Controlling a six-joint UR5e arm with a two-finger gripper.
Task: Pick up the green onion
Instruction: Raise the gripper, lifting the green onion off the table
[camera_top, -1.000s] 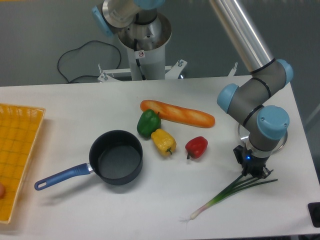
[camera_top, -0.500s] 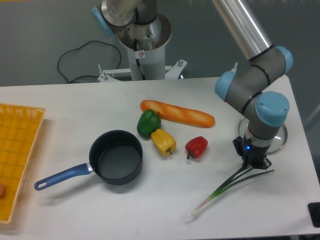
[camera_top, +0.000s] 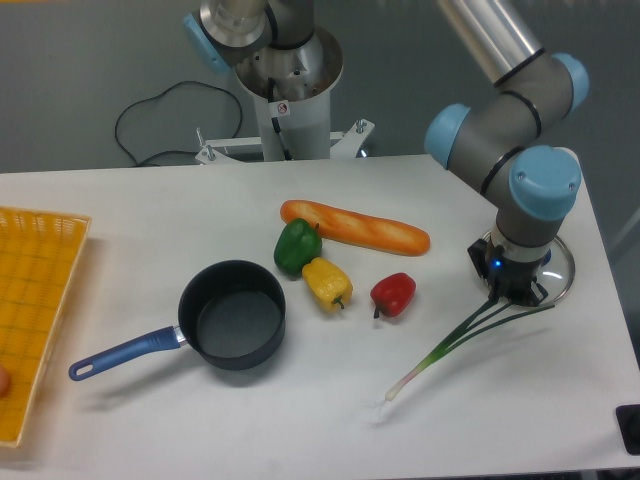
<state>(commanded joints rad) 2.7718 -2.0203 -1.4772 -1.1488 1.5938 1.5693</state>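
Note:
The green onion (camera_top: 450, 345) runs diagonally at the right of the white table (camera_top: 150, 210), its white rooted tip low near the front and its dark green leaves up at the gripper. My gripper (camera_top: 515, 295) points straight down over the leaf end and is shut on the leaves. That end is raised off the table. The white tip hangs at or just above the surface, with a faint shadow beside it.
A red pepper (camera_top: 393, 293), a yellow pepper (camera_top: 327, 282), a green pepper (camera_top: 296, 246) and a baguette (camera_top: 355, 227) lie mid-table. A dark pot (camera_top: 233, 315) with a blue handle stands to their left. A yellow basket (camera_top: 35, 300) is at the left edge.
The gripper has risen and moved slightly back with the leaf end in its grasp. The onion has kept about the same slant and its white tip has moved back.

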